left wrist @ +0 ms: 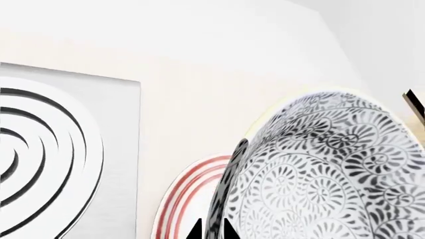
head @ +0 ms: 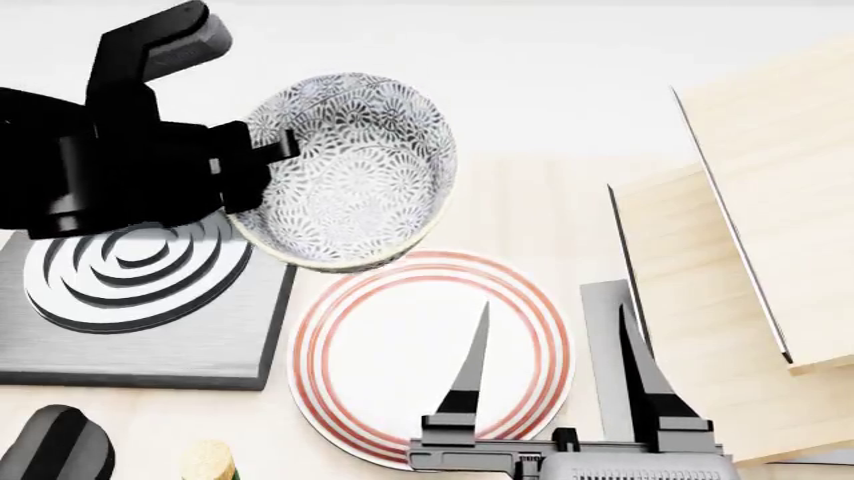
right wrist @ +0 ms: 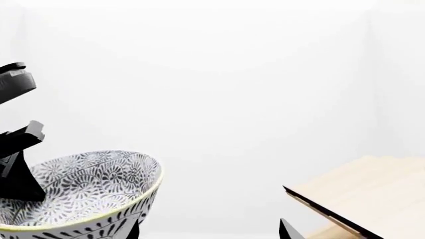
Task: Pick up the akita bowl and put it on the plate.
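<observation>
Step in hand: we judge this to be the carry; the left gripper (head: pixel 274 150) has its jaws clamped on the rim of the akita bowl (head: pixel 350 170), a deep round white bowl with a dense grey-black leaf pattern.
Bowl position: in the head view it sits upper centre of the frame, appearing lifted off the light wooden table (head: pixel 534 215), its lower edge overlapping the far rim of the flat round white plate with thin red rings (head: pixel 434 350).
Bowl in the wrist views: it fills the lower right of the left wrist frame (left wrist: pixel 325 174) and sits at the lower left of the right wrist frame (right wrist: pixel 83 191).
Right gripper (head: pixel 554 370): jaws spread apart and empty, at lower centre of the head view over the near side of the plate.
Next move, as we judge it: bring the bowl toward frame centre over the plate, lower it level, then release; the right gripper may need to clear the plate.
Count: one bowl, one plate, one square dark grey burner with white concentric rings (head: pixel 134 290), two grippers, light wooden boards (head: pixel 761 250) at right, number uncertain.
</observation>
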You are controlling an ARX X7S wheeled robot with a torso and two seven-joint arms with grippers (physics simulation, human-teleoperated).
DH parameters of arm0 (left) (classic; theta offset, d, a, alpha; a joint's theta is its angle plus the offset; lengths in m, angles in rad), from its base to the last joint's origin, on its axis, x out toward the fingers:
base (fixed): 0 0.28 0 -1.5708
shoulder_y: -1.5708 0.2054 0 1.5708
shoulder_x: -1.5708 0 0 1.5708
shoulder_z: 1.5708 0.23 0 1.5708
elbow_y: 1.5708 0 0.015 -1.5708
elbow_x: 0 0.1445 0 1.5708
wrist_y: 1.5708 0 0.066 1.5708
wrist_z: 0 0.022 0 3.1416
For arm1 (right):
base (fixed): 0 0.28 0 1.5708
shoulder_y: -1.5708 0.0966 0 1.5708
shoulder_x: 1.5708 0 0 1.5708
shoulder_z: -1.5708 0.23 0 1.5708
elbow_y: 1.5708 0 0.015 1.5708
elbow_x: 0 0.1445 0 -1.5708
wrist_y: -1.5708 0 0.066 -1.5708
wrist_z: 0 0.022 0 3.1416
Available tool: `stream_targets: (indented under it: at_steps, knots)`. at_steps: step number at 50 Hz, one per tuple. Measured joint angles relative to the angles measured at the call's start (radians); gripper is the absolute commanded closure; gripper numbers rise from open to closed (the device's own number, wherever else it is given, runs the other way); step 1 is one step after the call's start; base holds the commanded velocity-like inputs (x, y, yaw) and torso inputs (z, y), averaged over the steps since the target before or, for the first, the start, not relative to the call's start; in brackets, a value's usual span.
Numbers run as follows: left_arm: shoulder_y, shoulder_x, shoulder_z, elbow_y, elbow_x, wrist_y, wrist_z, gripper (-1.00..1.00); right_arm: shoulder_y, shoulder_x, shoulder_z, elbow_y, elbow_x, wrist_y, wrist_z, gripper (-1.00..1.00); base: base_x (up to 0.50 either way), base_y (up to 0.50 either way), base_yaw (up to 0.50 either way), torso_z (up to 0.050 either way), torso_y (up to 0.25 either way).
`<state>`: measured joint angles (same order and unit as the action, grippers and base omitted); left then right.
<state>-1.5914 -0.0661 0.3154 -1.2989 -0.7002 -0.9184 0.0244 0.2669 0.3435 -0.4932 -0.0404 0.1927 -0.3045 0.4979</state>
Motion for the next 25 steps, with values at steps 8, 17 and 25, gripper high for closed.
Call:
stream_targets:
  at_steps: [8, 17, 25]
  knots:
    - [-0.002, 0.035, -0.087, -0.01, 0.156, -0.049, 0.054, 1.0, -0.002, 0.001, -0.002, 0.002, 0.001, -0.005, -0.001, -1.0, 0.0, 0.0, 0.0, 0.0, 0.001]
    - [0.005, 0.053, -0.054, -0.01, 0.149, -0.069, 0.074, 1.0, -0.004, 0.002, -0.004, 0.005, 0.003, -0.011, -0.002, -1.0, 0.0, 0.0, 0.0, 0.0, 0.0]
    - [0.019, 0.06, 0.028, -0.01, 0.06, -0.062, 0.071, 1.0, -0.009, 0.004, -0.008, 0.0, -0.001, -0.013, 0.0, -1.0, 0.0, 0.0, 0.0, 0.0, 0.0]
